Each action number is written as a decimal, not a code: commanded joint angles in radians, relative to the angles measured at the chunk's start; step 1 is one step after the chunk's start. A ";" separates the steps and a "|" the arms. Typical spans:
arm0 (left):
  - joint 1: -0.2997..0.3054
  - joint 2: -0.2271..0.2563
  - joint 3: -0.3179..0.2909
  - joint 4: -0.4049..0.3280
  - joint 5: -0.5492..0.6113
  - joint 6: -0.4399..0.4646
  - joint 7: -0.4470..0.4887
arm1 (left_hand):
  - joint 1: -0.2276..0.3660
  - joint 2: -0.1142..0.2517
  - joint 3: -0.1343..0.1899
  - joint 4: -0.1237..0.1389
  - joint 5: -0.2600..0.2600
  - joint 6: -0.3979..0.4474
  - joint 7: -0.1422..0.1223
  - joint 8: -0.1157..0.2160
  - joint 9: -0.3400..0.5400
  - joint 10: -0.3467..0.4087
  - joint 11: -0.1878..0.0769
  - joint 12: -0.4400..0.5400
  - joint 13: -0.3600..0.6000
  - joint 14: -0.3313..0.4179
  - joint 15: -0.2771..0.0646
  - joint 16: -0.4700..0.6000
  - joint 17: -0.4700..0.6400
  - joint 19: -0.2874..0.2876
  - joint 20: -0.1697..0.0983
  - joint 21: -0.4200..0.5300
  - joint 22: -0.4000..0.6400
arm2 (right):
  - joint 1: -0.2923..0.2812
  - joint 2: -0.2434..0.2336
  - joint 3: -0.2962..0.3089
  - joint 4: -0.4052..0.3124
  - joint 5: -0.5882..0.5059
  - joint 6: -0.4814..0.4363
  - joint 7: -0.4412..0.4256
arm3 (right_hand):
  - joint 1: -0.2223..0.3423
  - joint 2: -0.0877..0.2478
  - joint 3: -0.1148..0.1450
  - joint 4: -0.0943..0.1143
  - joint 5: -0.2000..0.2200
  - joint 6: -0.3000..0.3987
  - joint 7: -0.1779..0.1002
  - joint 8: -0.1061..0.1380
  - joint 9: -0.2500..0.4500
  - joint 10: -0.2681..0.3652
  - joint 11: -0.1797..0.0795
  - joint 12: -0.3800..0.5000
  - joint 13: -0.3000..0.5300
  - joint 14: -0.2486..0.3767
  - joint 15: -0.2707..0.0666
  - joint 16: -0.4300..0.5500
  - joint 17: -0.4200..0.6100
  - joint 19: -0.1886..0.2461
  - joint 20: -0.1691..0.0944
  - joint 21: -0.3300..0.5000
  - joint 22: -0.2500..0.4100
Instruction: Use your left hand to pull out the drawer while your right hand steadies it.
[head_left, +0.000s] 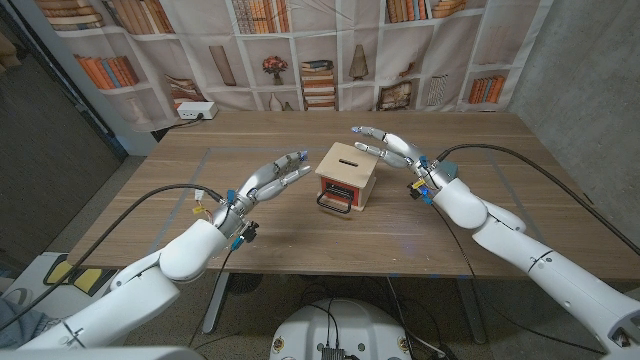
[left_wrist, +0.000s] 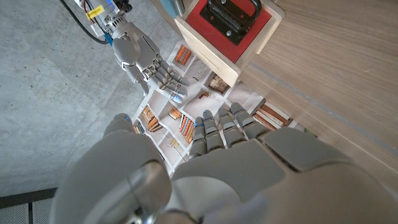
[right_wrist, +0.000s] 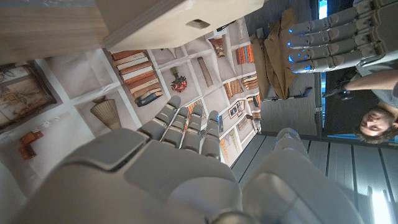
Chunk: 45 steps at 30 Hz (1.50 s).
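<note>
Red drawer (left_wrist: 235, 25) handle clearer from left wrist

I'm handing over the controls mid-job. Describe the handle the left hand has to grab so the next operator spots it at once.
On the wooden table, between the two hands, stands a small pale wooden box with a slot in its top. Its front, facing the robot, is a red drawer, and on that hangs the black handle, the only dark fitting on the box.

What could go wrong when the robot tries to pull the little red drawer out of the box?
The small wooden box may slide or tip, because the right hand hovers beside it and isn't pressing on it yet. The left hand is open beside the box, and the black handle on the red drawer looks small, so fingers might miss it.
</note>
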 joint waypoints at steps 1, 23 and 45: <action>0.063 0.030 -0.054 -0.083 0.184 0.069 0.035 | 0.008 0.006 0.001 -0.002 -0.005 0.016 -0.003 0.007 0.003 0.013 -0.006 0.004 0.002 0.013 -0.003 0.002 0.003 0.014 -0.056 -0.007 0.006 | 0.099 0.013 -0.080 0.057 -0.185 -0.019 -0.053 | 0.006 0.015 0.005 0.003 0.003 -0.010 -0.001 -0.003 0.003 -0.015 -0.002 -0.002 0.000 -0.015 -0.001 -0.002 0.003 -0.015 -0.041 -0.008 0.004; 0.027 0.025 -0.076 -0.122 0.321 0.151 -0.026 | 0.025 0.026 0.010 -0.007 -0.012 0.040 -0.011 0.007 0.003 0.031 -0.014 0.002 0.002 0.027 -0.010 -0.001 0.004 0.015 -0.052 -0.019 0.006 | 0.149 -0.034 -0.173 0.036 -0.312 -0.179 -0.025 | -0.020 0.000 -0.015 0.008 0.004 -0.019 0.006 0.003 0.002 0.000 0.006 0.016 0.000 -0.009 0.000 0.016 0.004 -0.010 -0.039 -0.028 0.005; -0.036 0.032 -0.050 -0.104 0.325 0.167 -0.076 | 0.030 0.035 0.012 -0.007 -0.020 0.045 -0.013 0.002 0.004 0.034 -0.018 -0.004 0.002 0.029 -0.012 -0.007 0.004 0.012 -0.049 -0.030 0.006 | 0.154 -0.052 -0.215 0.029 -0.322 -0.232 0.012 | 0.012 0.054 0.012 -0.003 0.006 0.071 0.011 0.030 0.001 0.069 -0.015 0.036 -0.002 0.057 -0.031 0.025 -0.001 0.057 -0.059 -0.033 0.005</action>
